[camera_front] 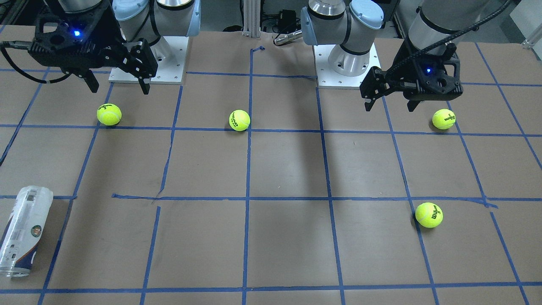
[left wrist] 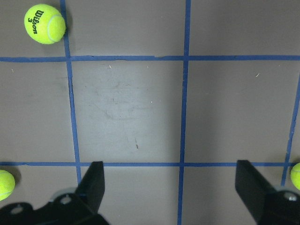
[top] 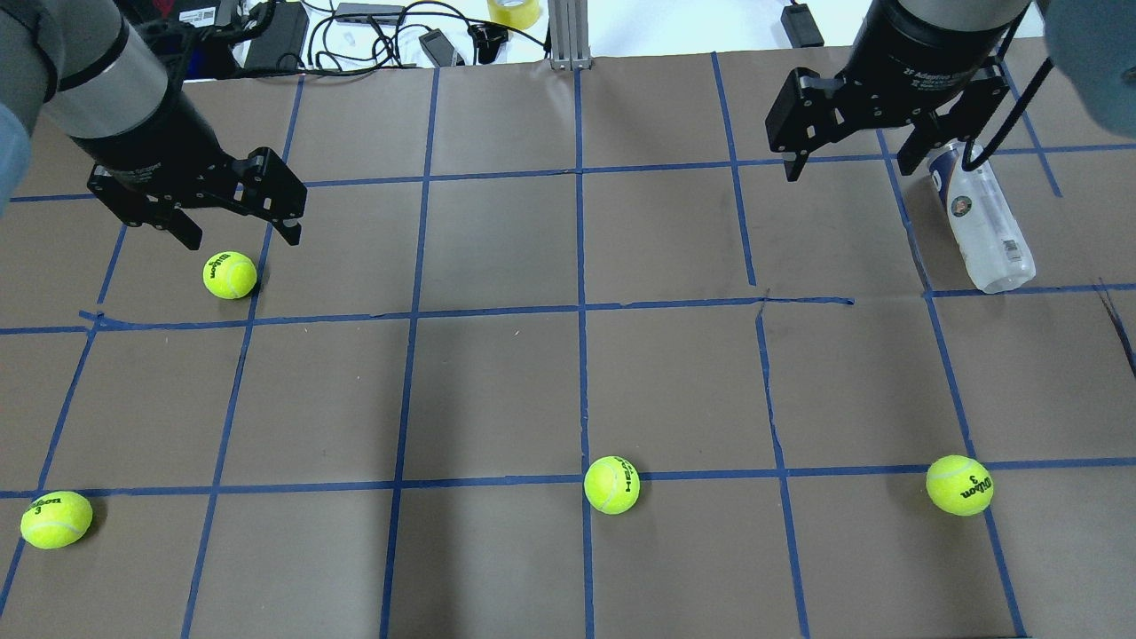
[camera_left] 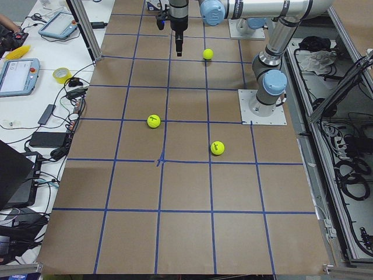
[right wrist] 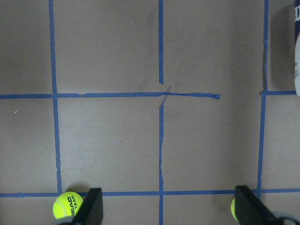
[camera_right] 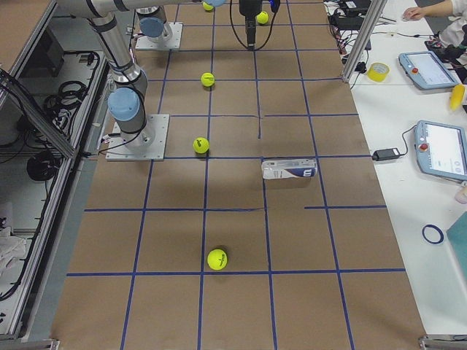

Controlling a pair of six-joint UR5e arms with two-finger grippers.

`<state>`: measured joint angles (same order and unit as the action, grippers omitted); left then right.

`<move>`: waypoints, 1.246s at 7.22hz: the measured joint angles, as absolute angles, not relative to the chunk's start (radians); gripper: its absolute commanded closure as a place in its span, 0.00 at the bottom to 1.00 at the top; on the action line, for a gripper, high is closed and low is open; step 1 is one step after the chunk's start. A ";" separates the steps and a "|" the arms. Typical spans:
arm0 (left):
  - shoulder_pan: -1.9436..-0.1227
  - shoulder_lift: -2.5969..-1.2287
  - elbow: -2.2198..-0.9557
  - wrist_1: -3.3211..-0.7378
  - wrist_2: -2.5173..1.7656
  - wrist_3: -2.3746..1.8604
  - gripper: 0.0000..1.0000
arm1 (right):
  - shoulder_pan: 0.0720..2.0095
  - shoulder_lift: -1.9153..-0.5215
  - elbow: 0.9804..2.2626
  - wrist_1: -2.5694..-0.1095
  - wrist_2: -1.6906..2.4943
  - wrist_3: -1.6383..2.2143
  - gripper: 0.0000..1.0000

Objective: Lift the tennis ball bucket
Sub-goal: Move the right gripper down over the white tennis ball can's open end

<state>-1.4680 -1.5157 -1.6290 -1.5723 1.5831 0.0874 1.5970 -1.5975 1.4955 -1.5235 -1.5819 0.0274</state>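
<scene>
Tennis-ball can on its side, far out on the robot's right of the bench, nothing gripped yet.
Near the robot, tennis balls sit loose. Farther out, your left end effector hangs wide open and empty. The right end effector, equally spread and empty, hovers high up, well away from the can, fingers pointing down, probably to straddle its rounded side.

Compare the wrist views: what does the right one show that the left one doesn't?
Only the right wrist view shows the bucket, a sliver at the upper right edge, and a HEAD ball. Only the left wrist view shows a Wilson ball at the upper left. Both show the taped table and an open, empty gripper above it: the right gripper and the left gripper.
</scene>
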 measured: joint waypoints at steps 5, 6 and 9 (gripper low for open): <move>-1.468 -1.515 -1.630 -1.576 1.584 0.087 0.00 | 1.511 -1.502 1.503 -1.645 -1.578 -0.021 0.01; -1.468 -1.514 -1.630 -1.577 1.584 0.087 0.00 | 1.425 -1.432 1.483 -1.723 -1.576 -0.064 0.01; -1.468 -1.511 -1.631 -1.578 1.584 0.087 0.00 | 1.222 -1.137 1.324 -1.893 -1.576 -0.267 0.01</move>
<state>-1.4680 -1.5110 -1.6307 -1.5776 1.5844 0.0874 1.2217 -1.1372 1.3243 -1.8930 -1.5761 -0.2670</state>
